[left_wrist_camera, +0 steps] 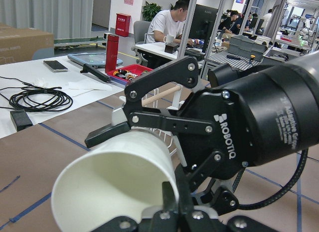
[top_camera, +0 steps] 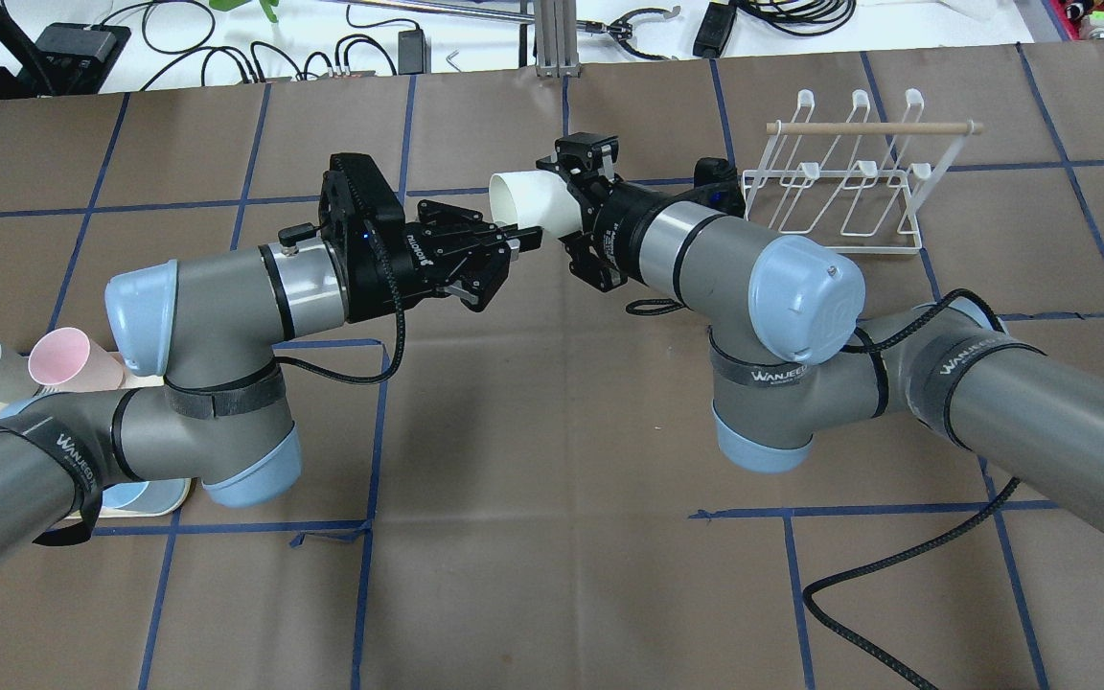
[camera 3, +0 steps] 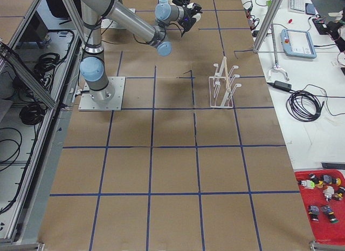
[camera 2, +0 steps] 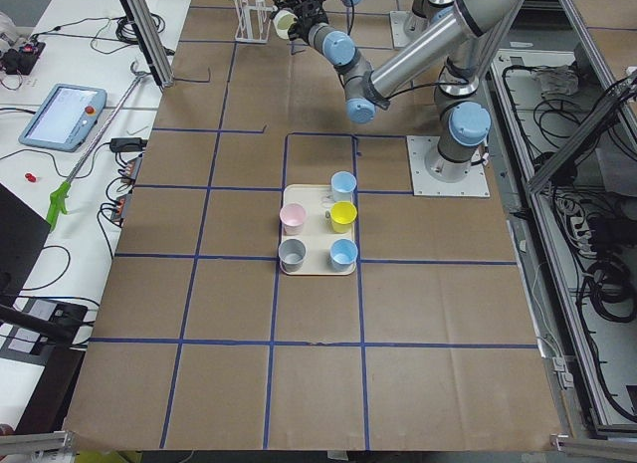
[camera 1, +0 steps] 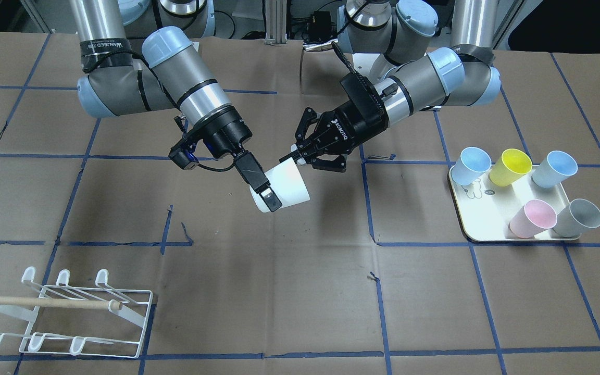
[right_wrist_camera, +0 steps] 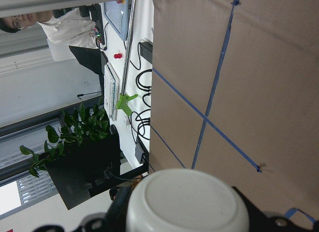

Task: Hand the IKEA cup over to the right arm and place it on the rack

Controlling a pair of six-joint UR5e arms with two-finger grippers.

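Reading the overhead view as a clock face, the white cup (top_camera: 525,199) hung in the air at about 12 o'clock. It lay on its side above the paper-covered table (camera 1: 300,291), with an arm at each end.

The left gripper (camera 1: 294,154) pinched the rim, one finger inside the mouth and one outside, as my left wrist camera showed. I judged that this thin pinch was chosen to leave the whole wall of the cup free for the other arm.

The right gripper (camera 1: 270,197) faced it from the base end, its fingers (camera 1: 257,179) running along opposite sides of the cup's wall. As far as I could see they were still closing on it, so only the left gripper seemed to have the cup. In the front view the far finger was hidden behind the cup, so I took that as likely, not certain.

I read this as the hand-over itself. The left jaws should let go only once the right grip is sure, since a cup held sideways off the table would simply drop.

The rack (camera 1: 45,301) stood at 2 o'clock on the right arm's side, which explained the transfer. The placing was not yet done. The cream tray (camera 1: 487,211) with five coloured cups sat at 8 o'clock, beside the left arm.
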